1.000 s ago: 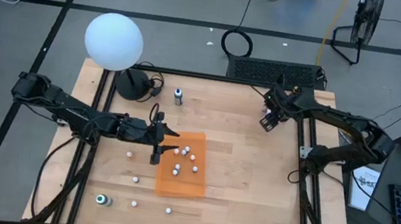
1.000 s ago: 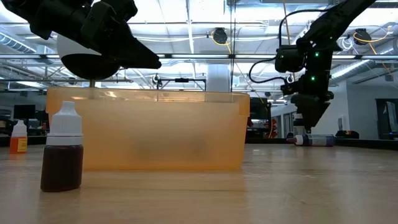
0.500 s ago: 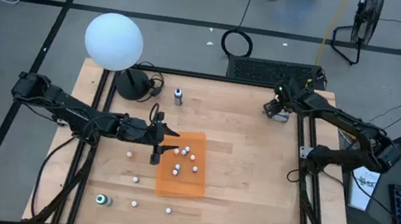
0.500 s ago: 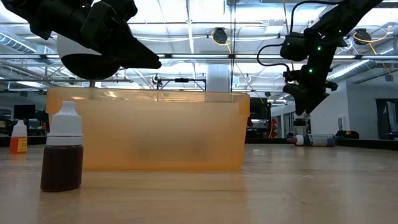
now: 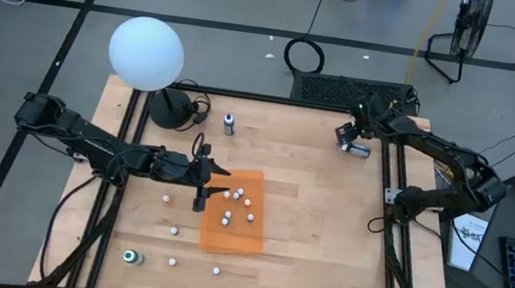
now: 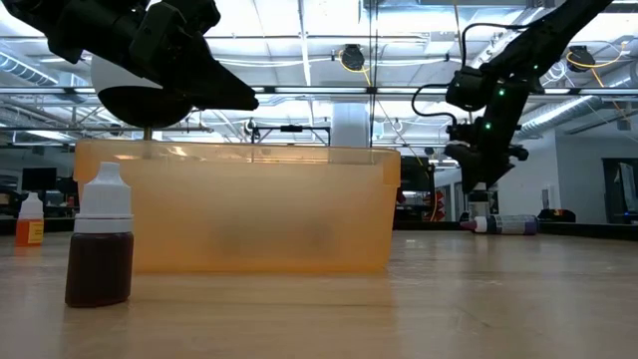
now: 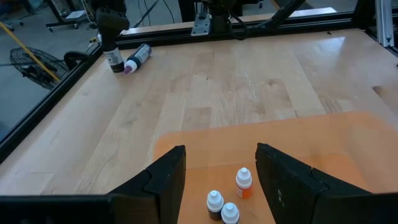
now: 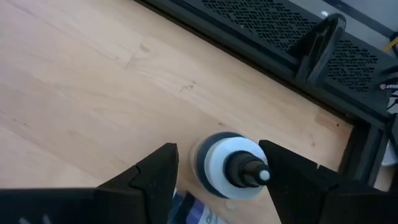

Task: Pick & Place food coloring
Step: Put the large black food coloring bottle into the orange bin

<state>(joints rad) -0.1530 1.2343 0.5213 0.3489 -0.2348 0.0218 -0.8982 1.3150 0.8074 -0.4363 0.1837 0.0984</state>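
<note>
High view: the wooden bench (image 5: 307,222) carries an orange tray (image 5: 244,238) near its middle. Several food coloring bottles (image 5: 236,198) stand inside the tray. Others stand loose on the bench beside and below it, among them a green-topped one (image 5: 130,257) near the lower left corner. The left end effector (image 5: 203,187) hangs over the tray's upper left edge. The right end effector (image 5: 348,143) is at the bench's upper right corner, just beside a bottle lying there (image 5: 362,150). A white globe (image 5: 146,53) stands off the upper left corner.

Low view: a brown bottle (image 6: 100,242) with a white cap stands upright on the bench in front of the tray's wall (image 6: 249,209). The left end effector (image 6: 214,90) shows dark above the tray, clear of its rim. The right end effector (image 6: 478,184) hangs farther back, above a bottle lying on its side (image 6: 503,225).

Left wrist view: the left end effector (image 7: 221,168) has its fingers (image 7: 168,177) apart with nothing between them. Three bottles (image 7: 242,182) stand in the tray below the gap.

Right wrist view: the right end effector (image 8: 217,171) has its fingers (image 8: 155,174) spread wide and empty. A white-capped bottle (image 8: 230,165) stands upright below the gap, seen from above and touched by neither finger.
</note>
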